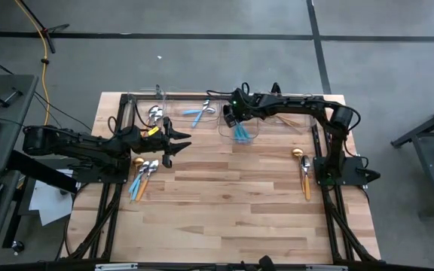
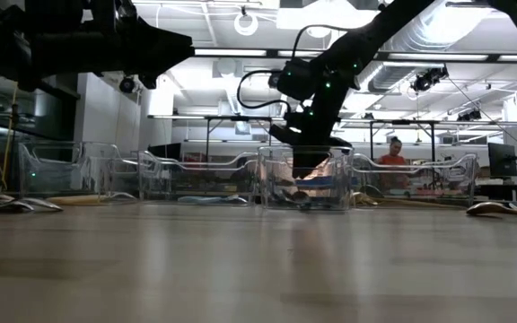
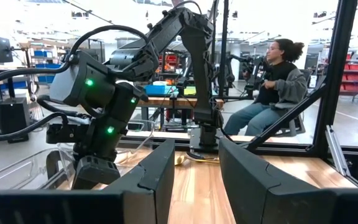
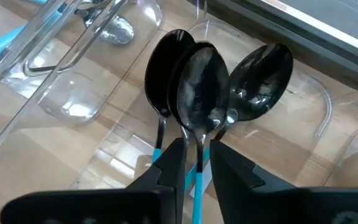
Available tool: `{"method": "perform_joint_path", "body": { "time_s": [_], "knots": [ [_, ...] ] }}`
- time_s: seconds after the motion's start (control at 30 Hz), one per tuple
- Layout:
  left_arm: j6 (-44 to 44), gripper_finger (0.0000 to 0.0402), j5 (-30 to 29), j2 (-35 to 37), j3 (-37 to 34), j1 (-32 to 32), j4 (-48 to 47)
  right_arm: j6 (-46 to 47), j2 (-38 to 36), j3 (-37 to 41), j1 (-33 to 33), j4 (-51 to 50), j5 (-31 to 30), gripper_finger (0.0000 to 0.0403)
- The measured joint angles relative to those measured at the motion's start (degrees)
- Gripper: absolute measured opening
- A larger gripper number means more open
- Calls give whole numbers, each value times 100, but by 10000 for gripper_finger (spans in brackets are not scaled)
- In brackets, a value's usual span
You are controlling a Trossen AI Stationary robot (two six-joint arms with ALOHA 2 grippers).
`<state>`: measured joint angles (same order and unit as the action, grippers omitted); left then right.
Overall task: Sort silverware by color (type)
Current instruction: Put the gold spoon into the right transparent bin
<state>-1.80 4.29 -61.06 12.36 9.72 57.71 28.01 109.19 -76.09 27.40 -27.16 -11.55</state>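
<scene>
The right gripper (image 4: 194, 163), fingers barely parted, straddles the blue handle of a black spoon (image 4: 199, 87) lying in the clear bin (image 1: 239, 129); the spoon runs straight ahead, bowl farthest.

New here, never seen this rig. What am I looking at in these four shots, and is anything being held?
It is a two-arm robot sorting cutlery on a wooden table. One picture looks straight down, one looks level across the tabletop, and one comes from each wrist. The right gripper is down inside a clear bin, straddling the blue handle of one of four black spoons; whether it is gripping cannot be told. The left gripper hovers open and empty near loose spoons with orange and light-blue handles. A gold spoon lies by the right arm's base. A seated person is beyond the table.
</scene>
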Motion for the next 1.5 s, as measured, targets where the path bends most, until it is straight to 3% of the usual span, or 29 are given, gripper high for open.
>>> {"method": "perform_joint_path", "body": {
  "time_s": [0.27, 0.37, 0.57, 0.73, 0.87, 1.07, 1.2, 1.37, 1.5],
  "knots": [
    [57, 117, 0, 0, 0, 0, 0, -925, -365, 7, -42, 14, -69, 79],
    [97, 117, 1, 0, 0, 0, 29, -1309, -645, 7, -192, -146, -435, 80],
    [-56, 117, 15, 67, 0, 0, 29, -1917, -1016, 7, -812, -368, -1205, 81],
    [-116, 117, 219, 318, 2, 0, -330, -2184, -1032, 25, -1398, -319, -1270, 81],
    [-125, 117, 282, 698, 1, 0, -908, -2395, -1314, 671, -1780, 257, -1474, 81],
    [-260, 117, 282, 1187, 0, 0, -1356, -1865, -2625, 2462, -2084, 1972, -1332, 81],
    [-259, 117, 282, 1215, 0, 0, -1313, -1918, -3350, 3710, -2302, 4559, -480, 81],
    [-258, 117, 280, 1034, 0, 0, -1259, -2473, -3429, 4735, -2405, 7359, 415, 81],
    [-257, 117, 261, 870, 0, 0, -1250, -2957, -3333, 4972, -2409, 8045, 631, 81]
  ]
}}
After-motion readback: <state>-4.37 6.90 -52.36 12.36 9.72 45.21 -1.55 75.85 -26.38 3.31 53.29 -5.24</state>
